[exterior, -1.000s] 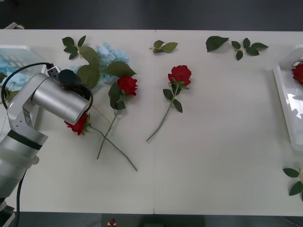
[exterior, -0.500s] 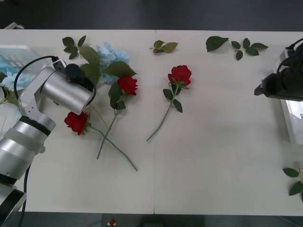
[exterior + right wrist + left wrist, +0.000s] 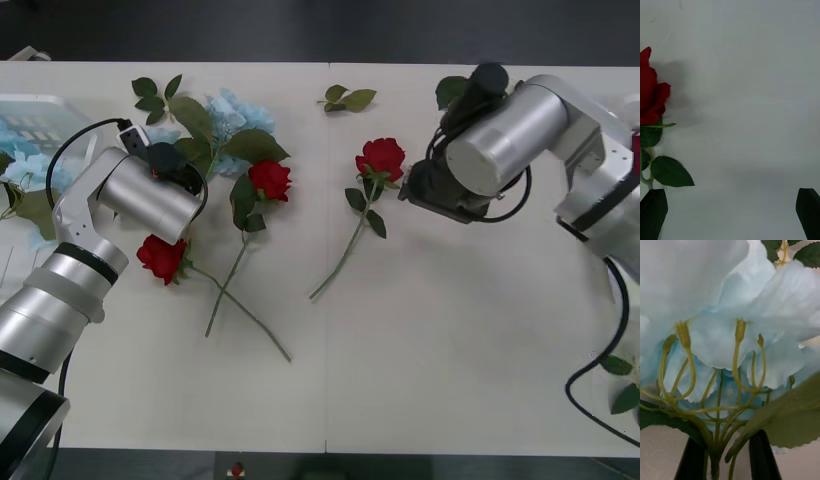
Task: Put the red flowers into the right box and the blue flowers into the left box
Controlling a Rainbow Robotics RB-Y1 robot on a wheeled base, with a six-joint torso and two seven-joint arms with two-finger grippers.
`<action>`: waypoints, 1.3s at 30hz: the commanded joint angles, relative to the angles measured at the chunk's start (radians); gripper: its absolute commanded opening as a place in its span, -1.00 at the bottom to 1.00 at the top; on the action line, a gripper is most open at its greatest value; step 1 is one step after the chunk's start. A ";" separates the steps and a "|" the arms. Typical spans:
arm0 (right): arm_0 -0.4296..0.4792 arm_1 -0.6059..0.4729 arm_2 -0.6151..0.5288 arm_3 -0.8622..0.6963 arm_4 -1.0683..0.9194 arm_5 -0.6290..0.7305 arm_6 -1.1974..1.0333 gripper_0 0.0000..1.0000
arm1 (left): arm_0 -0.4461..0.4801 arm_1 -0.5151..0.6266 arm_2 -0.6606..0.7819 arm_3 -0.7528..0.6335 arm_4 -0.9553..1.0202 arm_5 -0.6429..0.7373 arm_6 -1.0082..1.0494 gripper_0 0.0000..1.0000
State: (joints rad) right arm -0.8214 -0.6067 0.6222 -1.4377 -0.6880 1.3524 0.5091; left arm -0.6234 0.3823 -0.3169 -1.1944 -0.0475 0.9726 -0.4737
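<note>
Two pick-ups are judged to be in hand at once. The left gripper point(image 3: 725, 455) is closing round the stem base of a blue flower point(image 3: 733, 326), black fingers point(image 3: 696, 457) either side just under the cluster; in the front view that flower point(image 3: 232, 118) lies far-left on the table point(image 3: 450, 330), just right of the left box point(image 3: 30, 108), where more pale blue bloom is already seen. Next move is judged to be a lift and a carry left into that box; big leaves lie against a nearby blue flower, so dragging is a risk.

The right gripper point(image 3: 730, 212) is spread wide, nothing between its fingers, hovering over bare table just right of the central red flower point(image 3: 380, 158). In the right wrist view the bloom point(image 3: 651, 93) and a leaf sit at the frame edge, off the gripper's centre line. A shift left toward the stem is needed before closing. The right box point(image 3: 612, 210) is at the far right edge, largely hidden by the arm.

Left arm is bent from the near-left, forearm angled toward the far side. Right arm is reached in from the right, wrist pointed down-left. A third red rose point(image 3: 162, 257) lies beside the left forearm.
</note>
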 commanded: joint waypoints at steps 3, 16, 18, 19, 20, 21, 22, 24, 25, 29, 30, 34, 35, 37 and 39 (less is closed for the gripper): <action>-0.107 0.099 -0.006 0.158 0.058 -0.053 0.008 1.00 | -0.016 0.023 -0.019 -0.016 -0.006 0.000 -0.028 -1.00; -0.222 0.226 0.123 0.424 0.087 -0.253 0.057 1.00 | -0.015 0.216 0.053 -0.432 0.340 0.416 -0.215 -1.00; -0.231 0.248 0.134 0.459 0.082 -0.282 0.062 1.00 | -0.016 0.260 0.098 -0.488 0.419 0.465 -0.263 -1.00; -0.234 0.262 0.134 0.476 0.081 -0.297 0.063 1.00 | -0.016 0.286 0.127 -0.516 0.460 0.488 -0.290 -1.00; -0.237 0.272 0.134 0.490 0.082 -0.306 0.065 1.00 | -0.016 0.308 0.150 -0.534 0.488 0.500 -0.315 -1.00; -0.240 0.283 0.134 0.502 0.084 -0.312 0.066 1.00 | -0.015 0.328 0.171 -0.548 0.517 0.512 -0.344 -1.00; -0.246 0.295 0.134 0.516 0.087 -0.317 0.066 1.00 | -0.015 0.359 0.202 -0.556 0.551 0.523 -0.385 -1.00; -0.254 0.314 0.134 0.537 0.091 -0.325 0.068 1.00 | -0.016 0.408 0.246 -0.557 0.601 0.525 -0.454 -1.00; -0.260 0.323 0.134 0.551 0.096 -0.329 0.068 1.00 | -0.015 0.441 0.279 -0.556 0.632 0.517 -0.503 -1.00; -0.275 0.357 0.134 0.599 0.122 -0.338 0.069 1.00 | -0.013 0.563 0.367 -0.508 0.738 0.480 -0.645 -1.00; -0.277 0.360 0.134 0.606 0.125 -0.338 0.069 1.00 | -0.009 0.589 0.384 -0.490 0.764 0.472 -0.675 -1.00; -0.283 0.370 0.134 0.637 0.142 -0.338 0.072 0.94 | 0.062 0.693 0.443 -0.418 0.879 0.383 -0.798 -1.00; -0.283 0.372 0.134 0.646 0.146 -0.338 0.075 0.87 | 0.106 0.719 0.467 -0.402 0.914 0.339 -0.842 -1.00; -0.283 0.375 0.134 0.657 0.154 -0.338 0.078 0.64 | 0.192 0.736 0.521 -0.386 0.957 0.271 -0.931 -1.00; -0.283 0.375 0.134 0.662 0.153 -0.338 0.081 -0.15 | 0.286 0.736 0.588 -0.378 0.979 0.213 -1.010 -1.00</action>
State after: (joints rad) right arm -1.0659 -0.2405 0.7676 -0.7772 -0.5404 1.0136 0.5249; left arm -0.4621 1.1015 0.1814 -1.5731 0.9123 1.2395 -1.4222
